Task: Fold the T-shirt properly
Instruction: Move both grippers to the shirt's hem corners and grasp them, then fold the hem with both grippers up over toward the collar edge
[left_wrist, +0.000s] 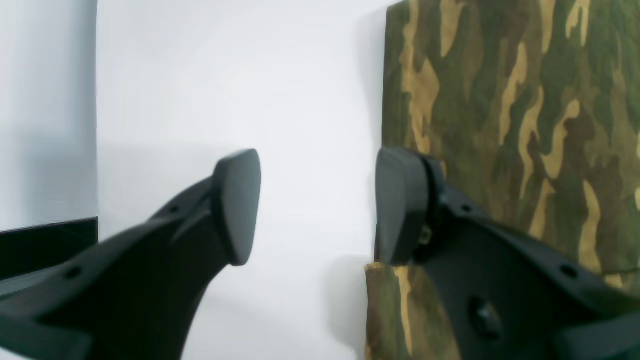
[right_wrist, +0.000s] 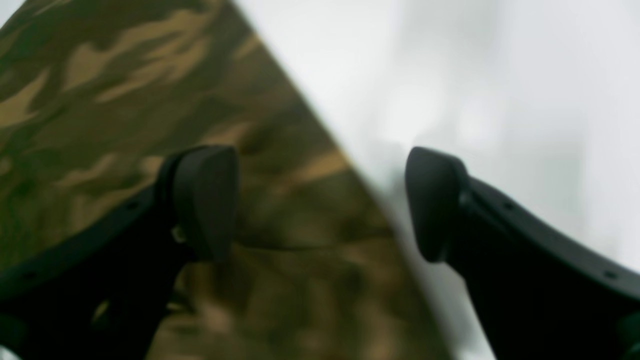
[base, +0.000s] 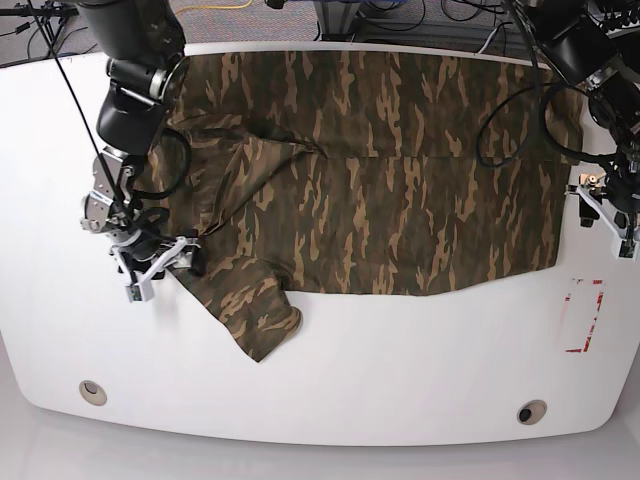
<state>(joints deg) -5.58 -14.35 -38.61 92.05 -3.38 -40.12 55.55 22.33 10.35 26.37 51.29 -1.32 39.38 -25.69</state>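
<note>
— Camouflage T-shirt (base: 400, 170) lies spread across the far half of our white table (base: 330, 380), one sleeve (base: 245, 310) trailing toward the near edge. Where do our hands stand?

— Our right hand (base: 155, 268) is released at the sleeve's outer edge, one finger (right_wrist: 205, 200) over cloth, the other over bare table. Our left hand (base: 605, 205) is also released, empty, at the hem side.

— What worries us?

— If the right closes here, we may pinch only the top layer, or nothing, and the sleeve would drag askew instead of folding. The left is still high above the table; a shallow bite could slip off mid-lift and leave the hem bunched.
</note>
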